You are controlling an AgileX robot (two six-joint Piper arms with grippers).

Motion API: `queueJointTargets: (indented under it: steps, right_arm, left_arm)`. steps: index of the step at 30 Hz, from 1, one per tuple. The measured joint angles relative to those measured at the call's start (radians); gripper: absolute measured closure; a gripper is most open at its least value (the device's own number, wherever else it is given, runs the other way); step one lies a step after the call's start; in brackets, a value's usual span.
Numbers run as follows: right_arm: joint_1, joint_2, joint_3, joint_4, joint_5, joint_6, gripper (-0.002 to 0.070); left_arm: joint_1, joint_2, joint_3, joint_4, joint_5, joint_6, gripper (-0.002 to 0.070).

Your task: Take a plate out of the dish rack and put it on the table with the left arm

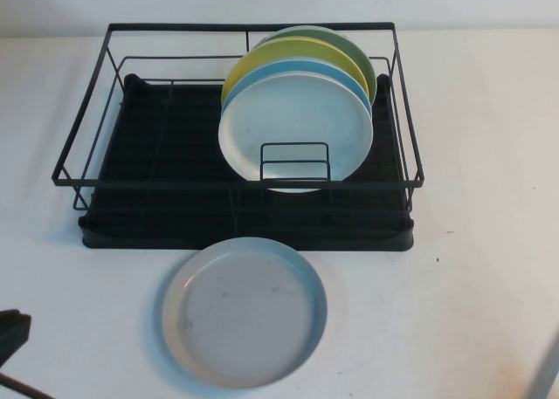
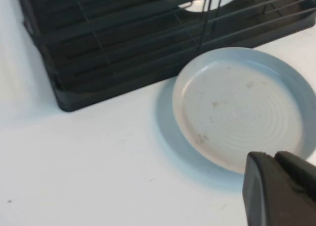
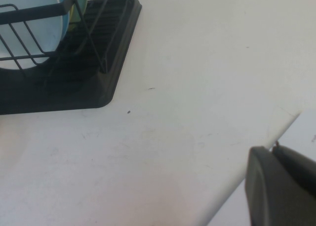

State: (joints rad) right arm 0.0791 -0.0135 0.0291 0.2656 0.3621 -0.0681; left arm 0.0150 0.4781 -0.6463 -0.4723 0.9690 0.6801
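The pale grey-blue plate [image 1: 244,312] lies flat on the white table [image 1: 463,303], just in front of the dish rack [image 1: 157,181]. It also shows in the left wrist view [image 2: 242,107], next to the dish rack's front side. My left gripper [image 2: 275,158] is shut and empty, held above the table well to the left of the plate. In the high view the left gripper [image 1: 13,329] is a dark shape at the bottom left edge. My right gripper [image 3: 273,149] is shut and empty over the table's edge, off to the right of the rack [image 3: 74,87].
A whiter pale plate [image 1: 297,128] stands upright in the rack's right half, with blue [image 1: 349,78], yellow [image 1: 288,50] and green [image 1: 354,50] plates behind it. The rack's left half holds nothing. White table lies on both sides of the flat plate.
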Motion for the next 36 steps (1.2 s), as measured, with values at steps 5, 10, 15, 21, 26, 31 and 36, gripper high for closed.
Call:
queueJointTargets:
  steps: [5, 10, 15, 21, 26, 31, 36]
  right_arm:
    - [0.0, 0.0, 0.0, 0.0, 0.0, 0.0, 0.0696]
    - [0.0, 0.0, 0.0, 0.0, 0.0, 0.0, 0.0696]
    - [0.0, 0.0, 0.0, 0.0, 0.0, 0.0, 0.0696]
    - [0.0, 0.0, 0.0, 0.0, 0.0, 0.0, 0.0696]
    - [0.0, 0.0, 0.0, 0.0, 0.0, 0.0, 0.0696]
    - [0.0, 0.0, 0.0, 0.0, 0.0, 0.0, 0.0696]
    - [0.0, 0.0, 0.0, 0.0, 0.0, 0.0, 0.0696]
  left_arm:
    - [-0.018, -0.049, 0.004, 0.039, -0.047, -0.077, 0.0676]
    - [-0.047, -0.086, 0.086, 0.048, -0.253, -0.11, 0.0676]
    - [-0.049, -0.215, 0.275, 0.13, -0.543, -0.284, 0.0676]
    - [-0.049, -0.411, 0.503, 0.315, -0.742, -0.479, 0.0676]
    - [-0.049, -0.487, 0.654, 0.408, -0.839, -0.604, 0.0676]
    - [-0.049, -0.486, 0.67, 0.417, -0.755, -0.617, 0.0676]
    - [-0.049, -0.486, 0.67, 0.417, -0.628, -0.566, 0.0676]
